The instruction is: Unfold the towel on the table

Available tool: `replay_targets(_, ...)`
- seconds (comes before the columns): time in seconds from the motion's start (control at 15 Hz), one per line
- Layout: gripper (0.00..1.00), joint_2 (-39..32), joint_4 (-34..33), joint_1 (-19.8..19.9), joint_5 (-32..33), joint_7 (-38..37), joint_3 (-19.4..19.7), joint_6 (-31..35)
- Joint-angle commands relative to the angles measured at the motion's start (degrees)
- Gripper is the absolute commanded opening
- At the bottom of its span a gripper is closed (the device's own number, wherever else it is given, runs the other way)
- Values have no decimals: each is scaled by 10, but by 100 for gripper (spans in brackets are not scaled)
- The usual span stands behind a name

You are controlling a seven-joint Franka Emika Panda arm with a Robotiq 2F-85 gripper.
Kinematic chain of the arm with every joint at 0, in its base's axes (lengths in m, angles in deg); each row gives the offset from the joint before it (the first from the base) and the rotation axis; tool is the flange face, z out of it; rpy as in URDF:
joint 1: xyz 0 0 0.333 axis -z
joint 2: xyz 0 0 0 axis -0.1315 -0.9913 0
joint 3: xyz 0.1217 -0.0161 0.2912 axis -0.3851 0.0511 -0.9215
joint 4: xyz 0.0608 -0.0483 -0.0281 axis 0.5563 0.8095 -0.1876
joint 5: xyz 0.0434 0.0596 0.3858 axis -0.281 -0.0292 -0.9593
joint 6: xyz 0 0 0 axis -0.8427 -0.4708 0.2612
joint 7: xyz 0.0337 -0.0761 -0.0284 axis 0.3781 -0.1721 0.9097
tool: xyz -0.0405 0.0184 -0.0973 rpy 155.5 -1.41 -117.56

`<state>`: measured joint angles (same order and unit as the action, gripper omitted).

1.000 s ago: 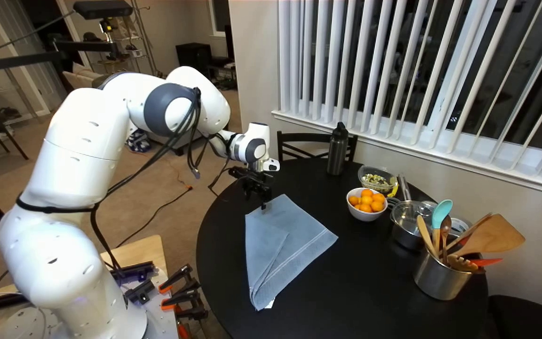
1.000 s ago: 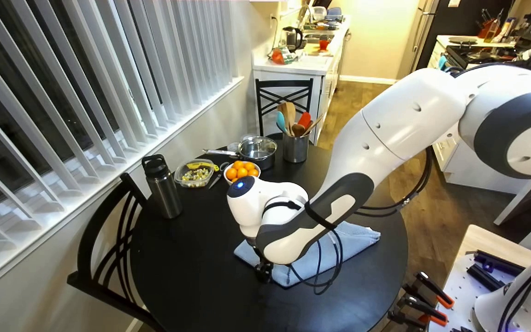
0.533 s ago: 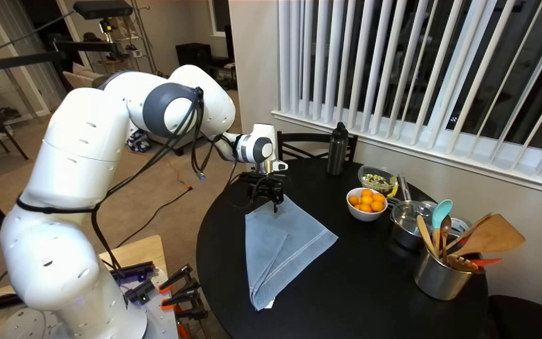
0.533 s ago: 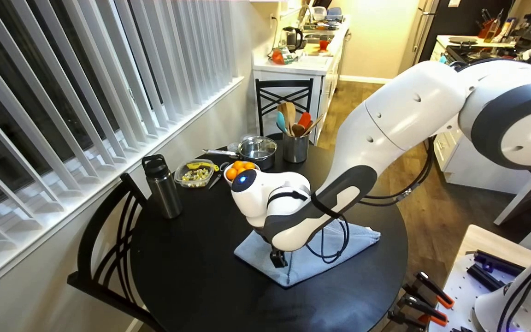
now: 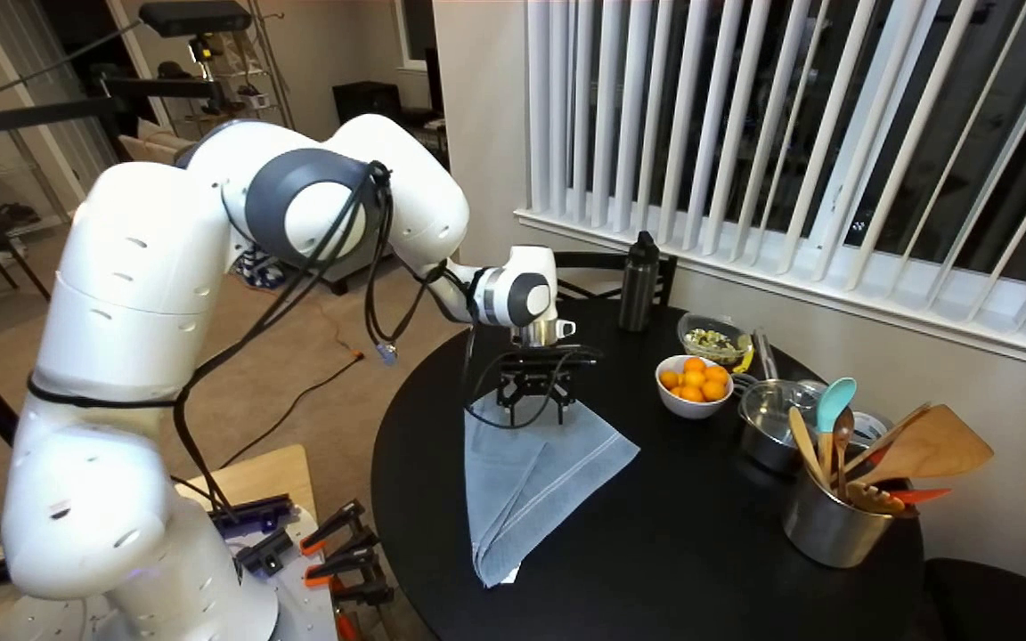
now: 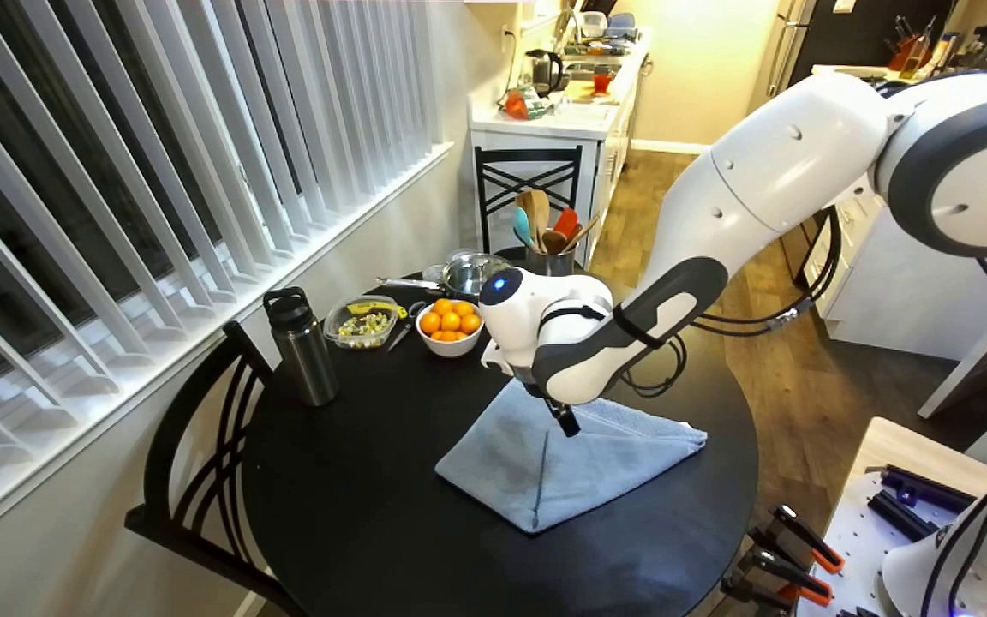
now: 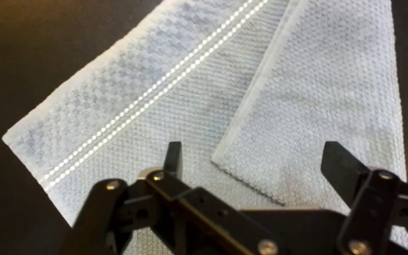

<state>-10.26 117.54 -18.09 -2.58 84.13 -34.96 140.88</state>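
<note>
- In an exterior view, hangs gripper [image 5: 536,417] above towel [image 5: 549,481], at a height impossible to tell exactly.
- Has towel lying on table [image 5: 682,516] toward the base-side edge, with flap [image 5: 497,472] doubled over along that side.
- Has bottle [image 5: 639,285], bowl [image 5: 693,409] and pan [image 5: 767,448] nearer the window-side edge, presumably set back to leave table for spreading.
- In an exterior view, shows table stretching from towel to the window-side edge by chair [image 6: 202,557]; looks ample for moving.
- Has clamps [image 6: 809,538] just off the base-side edge; asks for care there.
- In the wrist view, has fingers [image 7: 342,170] spread wide, with nothing gripped, bracketing the loose corner of flap; seems placed so for going down and pinching it.
- Calls for peeling toward the base-side edge, with less table left on that side; may end with towel overhanging.
</note>
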Motion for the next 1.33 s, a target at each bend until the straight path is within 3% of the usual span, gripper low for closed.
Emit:
replay_targets(0.0,100,42,53,68,-9,143,-31,34)
replay_targets(0.33,100,39,81,126,-85,310,-66,71)
replay_targets(0.47,100,45,101,126,-120,311,-70,85)
replay_targets(0.67,100,68,132,112,-158,244,-62,111)
replay_targets(0.73,100,28,87,107,-138,274,-56,88)
replay_targets(1.27,100,48,107,105,-148,253,-56,94)
